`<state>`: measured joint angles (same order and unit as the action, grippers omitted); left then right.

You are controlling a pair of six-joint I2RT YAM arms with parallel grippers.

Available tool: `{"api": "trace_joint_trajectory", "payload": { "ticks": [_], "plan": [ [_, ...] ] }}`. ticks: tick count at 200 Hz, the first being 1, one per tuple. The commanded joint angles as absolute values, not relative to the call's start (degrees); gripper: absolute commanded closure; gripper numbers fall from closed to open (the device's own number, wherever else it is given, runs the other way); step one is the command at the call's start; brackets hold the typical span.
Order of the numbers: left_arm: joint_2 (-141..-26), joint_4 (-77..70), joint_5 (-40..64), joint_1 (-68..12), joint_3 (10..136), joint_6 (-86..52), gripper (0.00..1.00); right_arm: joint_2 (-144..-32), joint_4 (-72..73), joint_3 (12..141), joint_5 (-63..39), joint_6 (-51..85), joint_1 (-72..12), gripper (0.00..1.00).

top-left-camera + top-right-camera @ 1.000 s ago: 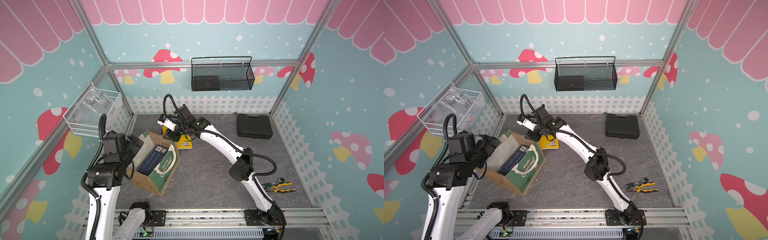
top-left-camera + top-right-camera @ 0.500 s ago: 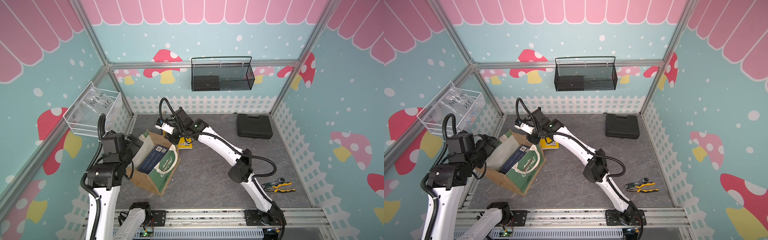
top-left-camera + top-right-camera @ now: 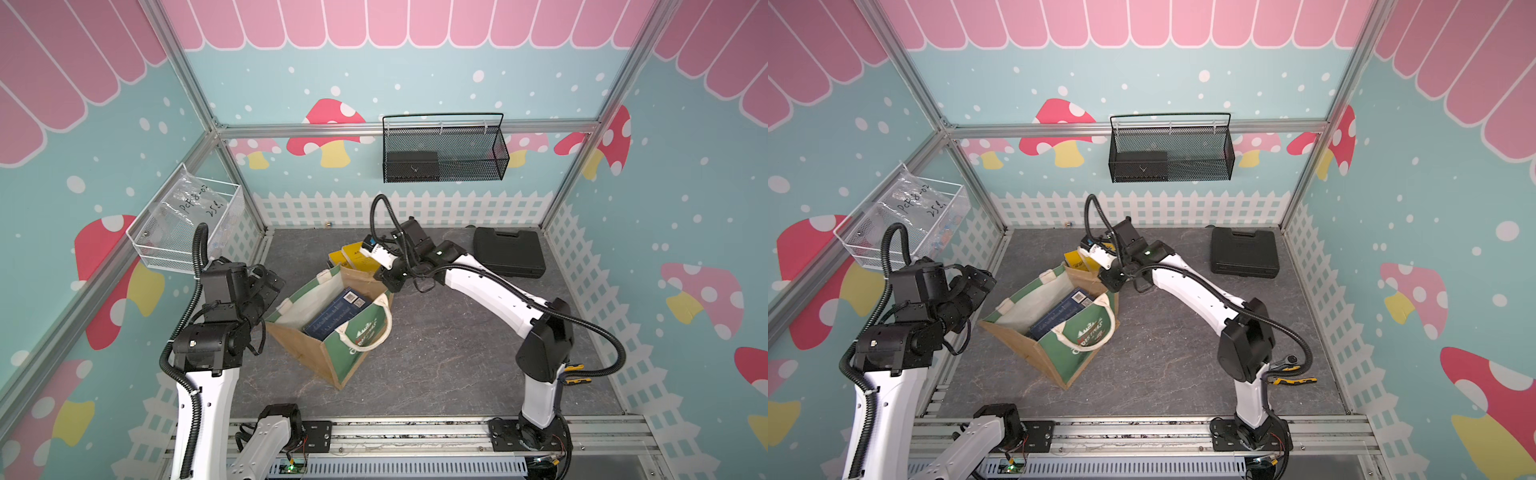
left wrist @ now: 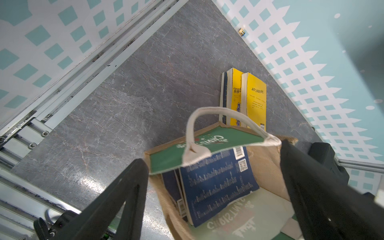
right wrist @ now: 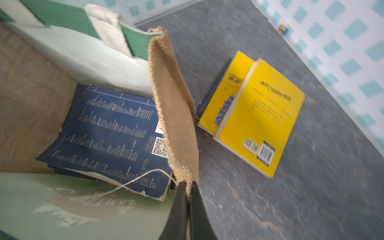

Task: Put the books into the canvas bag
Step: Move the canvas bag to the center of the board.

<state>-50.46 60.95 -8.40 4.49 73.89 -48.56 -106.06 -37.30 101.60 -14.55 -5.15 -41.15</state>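
Grey marbled floor (image 3: pixel 436 353); right gripper (image 5: pixel 188 184) pinches the canvas bag (image 5: pixel 174 104), left gripper (image 4: pixel 214 152) gapes.

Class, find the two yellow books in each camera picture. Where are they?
A top view: the yellow books behind the canvas bag, near centre.
A top view: yellow books behind the bag, left of centre.
Left wrist: yellow books beyond the bag's white handle.
Right wrist: yellow books beside the bag's jute wall.
Shared landmark: the canvas bag.
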Motion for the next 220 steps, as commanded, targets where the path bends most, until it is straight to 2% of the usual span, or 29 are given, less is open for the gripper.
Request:
{"api": "trace_joint_trajectory", "payload": {
  "ticks": [1,35,64,94,126,145,160,171,188,220],
  "plan": [
    [-50.79,59.82,-7.33,4.92,75.43,-47.90,0.02,-98.66,-35.45,94.67,-9.88,-3.27,-33.33,1.00],
    [-51.71,58.48,-6.12,4.98,75.17,-48.22,0.02,-91.45,-32.66,85.51,-8.70,-0.77,-23.76,1.00],
    [-53.04,57.29,-3.80,4.98,75.04,-47.95,0.02,-89.66,-30.34,82.40,-3.06,2.67,-14.25,1.00],
    [-55.14,53.81,3.66,4.92,73.62,-46.26,0.02,-89.98,-26.46,80.86,2.59,6.00,-6.55,1.00],
    [-58.09,50.23,10.58,4.68,70.94,-44.92,0.02,-88.14,-23.15,79.81,5.95,7.39,-3.32,1.00],
    [-59.46,47.89,11.29,3.59,68.99,-44.19,0.02,-87.09,-22.34,79.36,10.52,8.08,-3.12,1.00],
    [-60.45,46.13,11.70,2.44,67.76,-43.40,0.02,-86.60,-22.06,79.28,10.19,7.43,-3.16,1.00],
    [-61.33,44.87,11.48,1.20,67.09,-42.84,0.02,-85.61,-20.72,79.01,6.85,5.69,-3.53,0.87],
    [-63.61,43.31,11.26,-0.51,66.40,-42.01,0.02,-82.08,-16.11,76.45,1.30,0.33,-7.25,0.61],
    [-68.20,39.44,12.18,-1.49,63.93,-42.25,0.02,-79.56,-14.77,78.74,-0.37,-3.87,-19.28,0.29]
  ]
}}
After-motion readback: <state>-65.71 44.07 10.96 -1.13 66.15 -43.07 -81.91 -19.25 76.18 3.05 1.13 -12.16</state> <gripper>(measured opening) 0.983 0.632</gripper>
